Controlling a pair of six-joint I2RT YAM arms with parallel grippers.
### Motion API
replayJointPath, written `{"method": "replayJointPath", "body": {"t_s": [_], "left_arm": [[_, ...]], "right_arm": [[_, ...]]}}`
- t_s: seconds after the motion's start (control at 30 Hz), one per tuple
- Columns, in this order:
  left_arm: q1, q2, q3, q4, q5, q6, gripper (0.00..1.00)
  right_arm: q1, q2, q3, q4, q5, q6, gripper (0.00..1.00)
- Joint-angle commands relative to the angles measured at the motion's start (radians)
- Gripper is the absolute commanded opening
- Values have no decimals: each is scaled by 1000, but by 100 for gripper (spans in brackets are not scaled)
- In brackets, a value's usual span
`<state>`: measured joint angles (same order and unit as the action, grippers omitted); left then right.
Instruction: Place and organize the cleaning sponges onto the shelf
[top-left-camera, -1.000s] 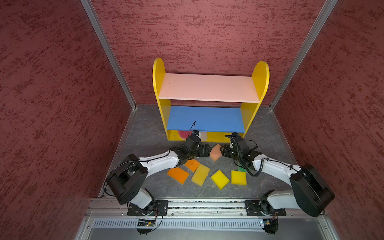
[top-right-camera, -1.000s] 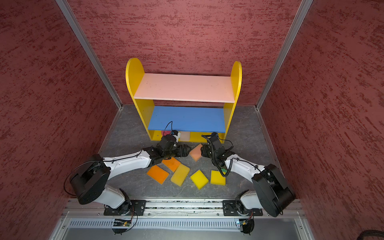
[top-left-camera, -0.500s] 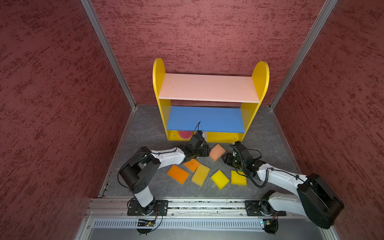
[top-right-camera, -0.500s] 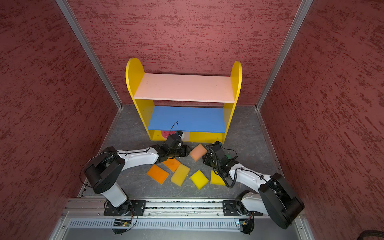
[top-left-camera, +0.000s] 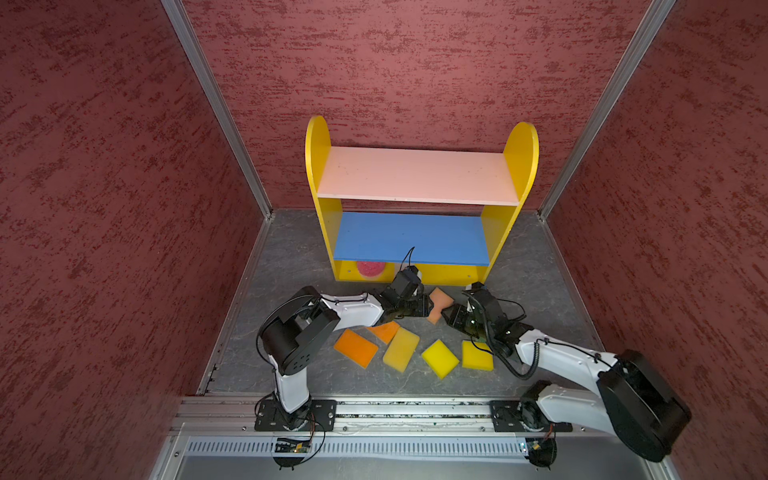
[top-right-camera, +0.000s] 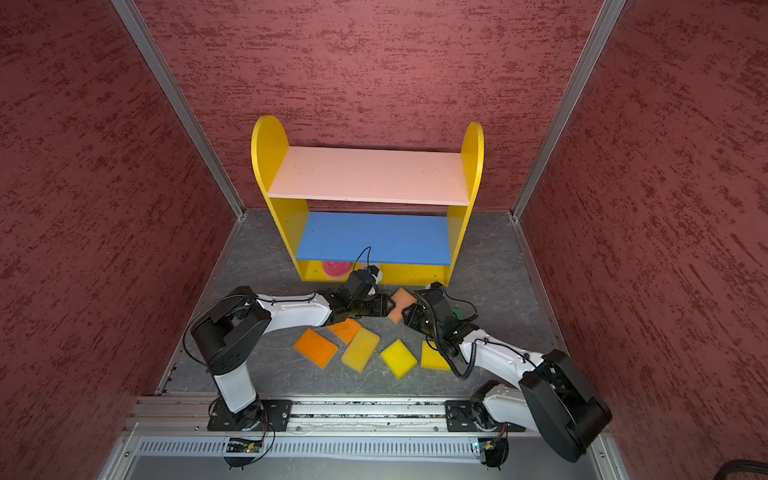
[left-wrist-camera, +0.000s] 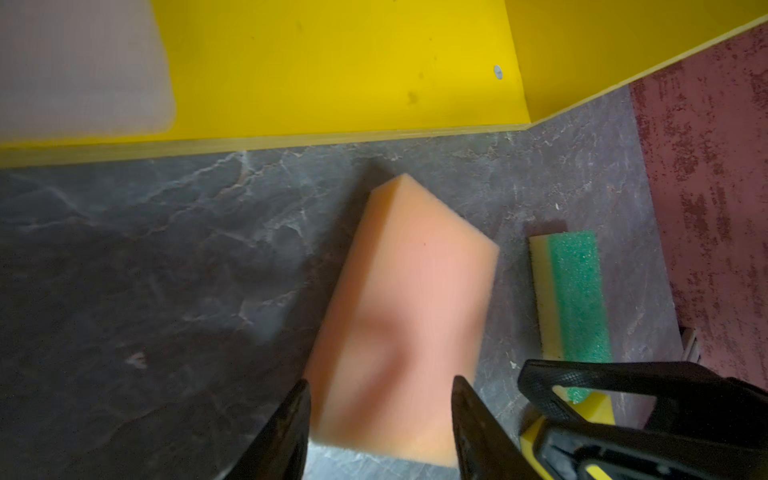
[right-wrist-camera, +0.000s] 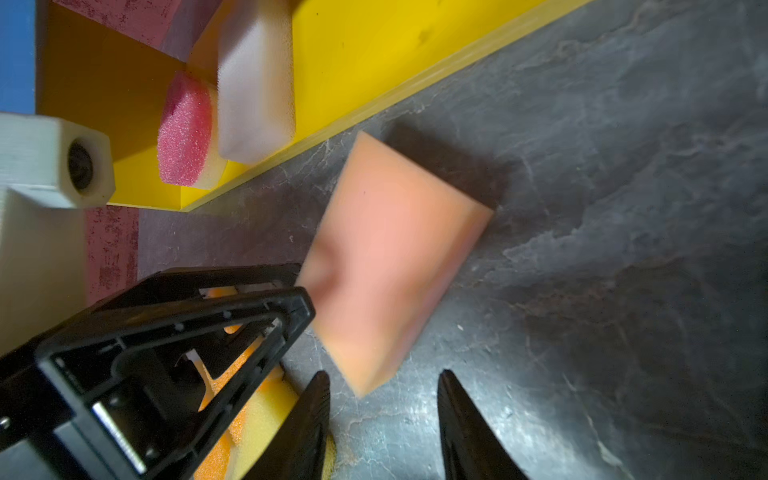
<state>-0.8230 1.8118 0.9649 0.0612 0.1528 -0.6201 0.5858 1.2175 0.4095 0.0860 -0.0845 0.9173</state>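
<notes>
Top view: left gripper (top-left-camera: 428, 309) is closing around the peach sponge (top-left-camera: 441, 297) — long axis twelve-to-six, shelf (top-left-camera: 449, 276) at twelve o'clock; right gripper (top-left-camera: 449, 315) gapes, empty.

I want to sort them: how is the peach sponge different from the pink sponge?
The peach sponge is a rectangle; the pink sponge is round. The peach sponge is between the left gripper's open jaws, off the shelf; the pink sponge sits on the shelf's yellow base. Both are foam sponges.

Porous matt foam peach sponge (left-wrist-camera: 407, 299), smooth painted wooden shelf (top-left-camera: 415, 183); veined stone-look floor (left-wrist-camera: 166, 249), rough walls (top-left-camera: 104, 166)
</notes>
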Motion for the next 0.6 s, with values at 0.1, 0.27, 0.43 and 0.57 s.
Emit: {"method": "replayJointPath", "body": {"t_s": [0.1,0.27,0.43,0.57], "left_arm": [[-24,-21,23,-21,30,-1,51],[-31,-24,33,-5,65,-3,47],[-28,-24,37,34,95,-13,46],[-20,-49,17,44,82,-23,46]], "right_arm": [[3,4,0,-3,7,30,45],[3,-15,-23,-44,19,86,45],[3,-50,-62,-47,36,104,42],[3,-44,-56,-33,53,104,36]]}}
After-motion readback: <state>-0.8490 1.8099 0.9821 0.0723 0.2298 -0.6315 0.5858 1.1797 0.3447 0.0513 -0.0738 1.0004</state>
